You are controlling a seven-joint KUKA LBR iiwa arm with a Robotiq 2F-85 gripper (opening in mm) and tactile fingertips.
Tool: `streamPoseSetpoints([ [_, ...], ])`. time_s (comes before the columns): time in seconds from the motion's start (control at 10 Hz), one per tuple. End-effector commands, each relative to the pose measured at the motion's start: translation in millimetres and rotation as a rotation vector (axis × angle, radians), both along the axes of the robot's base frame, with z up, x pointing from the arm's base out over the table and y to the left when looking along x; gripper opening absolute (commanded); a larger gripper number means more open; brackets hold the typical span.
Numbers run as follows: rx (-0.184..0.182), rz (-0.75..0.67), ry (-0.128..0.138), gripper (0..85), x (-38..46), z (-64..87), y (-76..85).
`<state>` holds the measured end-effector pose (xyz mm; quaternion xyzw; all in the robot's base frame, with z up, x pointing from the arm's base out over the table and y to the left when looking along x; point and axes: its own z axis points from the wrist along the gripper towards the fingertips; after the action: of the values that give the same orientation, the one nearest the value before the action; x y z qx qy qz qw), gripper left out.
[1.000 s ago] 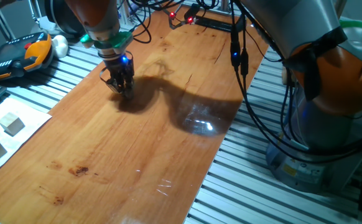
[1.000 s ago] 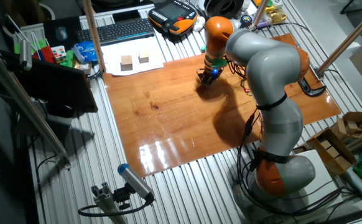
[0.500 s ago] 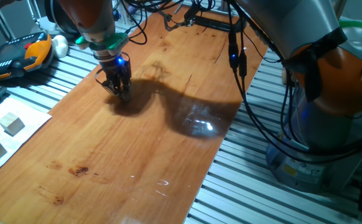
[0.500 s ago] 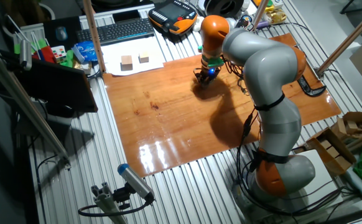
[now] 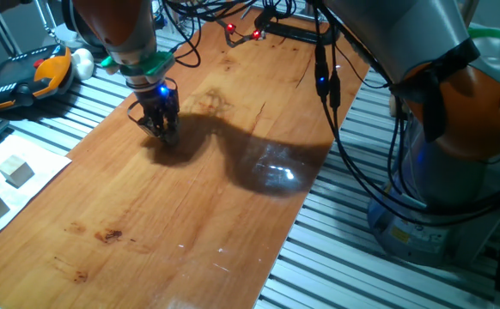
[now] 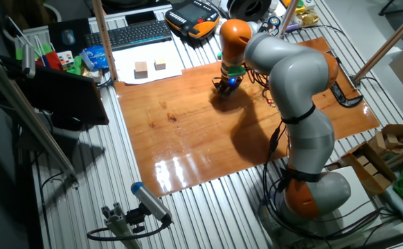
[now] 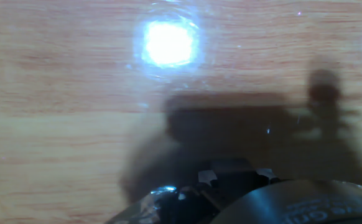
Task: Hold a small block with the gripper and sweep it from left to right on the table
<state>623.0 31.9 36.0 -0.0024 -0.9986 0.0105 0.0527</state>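
The table [image 5: 173, 215] is a glossy red-brown board lying on a ribbed metal bench [image 5: 353, 257], with two larger cubes [image 5: 1, 184] on paper at its side. The gripper [image 5: 161, 127] stands low with its tips at the wood, probably to drag the small block along. The block itself is hidden and the hand view is blurred, so I cannot tell whether the jaws hold it.

Two high fixed views, adjacent sides, share table [image 5: 190, 206]; hand view faces down, close.
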Motion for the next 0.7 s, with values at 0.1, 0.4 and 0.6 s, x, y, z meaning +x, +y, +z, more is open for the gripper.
streamPoseSetpoints([
  [0.1,0.0,-0.002,0.011,0.7,-0.7,-1.5,5.8],
  [0.4,-0.001,-0.016,0.019,0.7,-0.8,2.5,16.5],
  [0.6,-0.006,-0.028,0.016,0.7,-4.3,0.8,25.7],
])
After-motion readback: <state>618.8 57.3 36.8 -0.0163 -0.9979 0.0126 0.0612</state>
